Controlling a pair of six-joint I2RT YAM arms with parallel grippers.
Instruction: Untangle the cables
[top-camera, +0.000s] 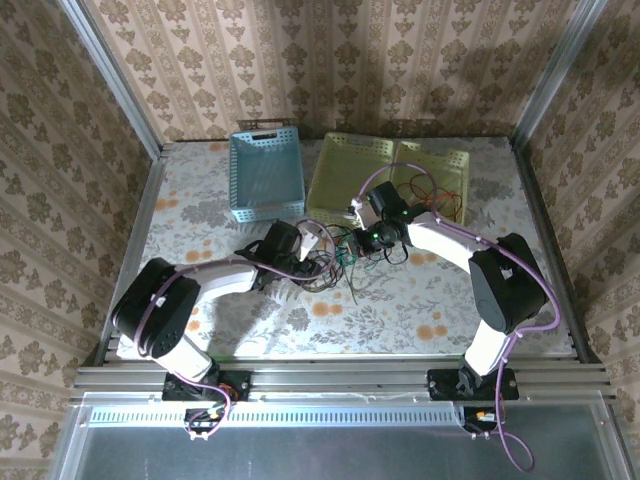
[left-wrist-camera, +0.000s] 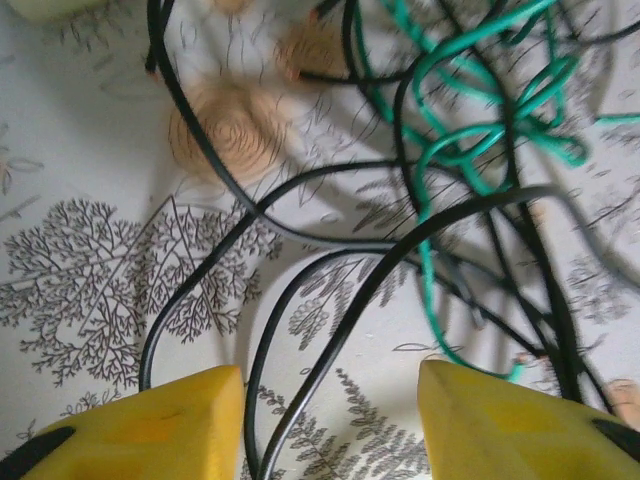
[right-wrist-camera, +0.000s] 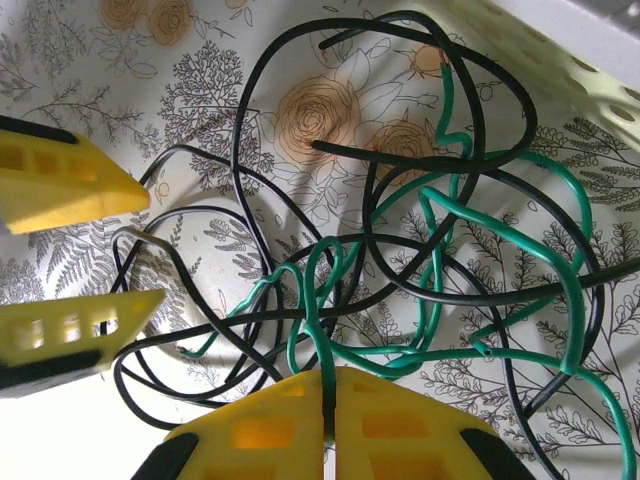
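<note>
The floral counter (top-camera: 200, 200) carries three baskets at its far side: one blue basket (top-camera: 267, 172) and two pale yellow baskets (top-camera: 345, 170) side by side. The cables (top-camera: 335, 262) lie tangled in front of them, between the two arms. Their black and green strands overlap too much to count. The left gripper (left-wrist-camera: 328, 380) stands open over black loops. The right gripper (right-wrist-camera: 330, 385) is pinched closed on a green cable (right-wrist-camera: 308, 320).

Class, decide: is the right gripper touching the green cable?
Touching. The right wrist view shows the right gripper shut, its jaws pinching the green cable at their seam.
</note>
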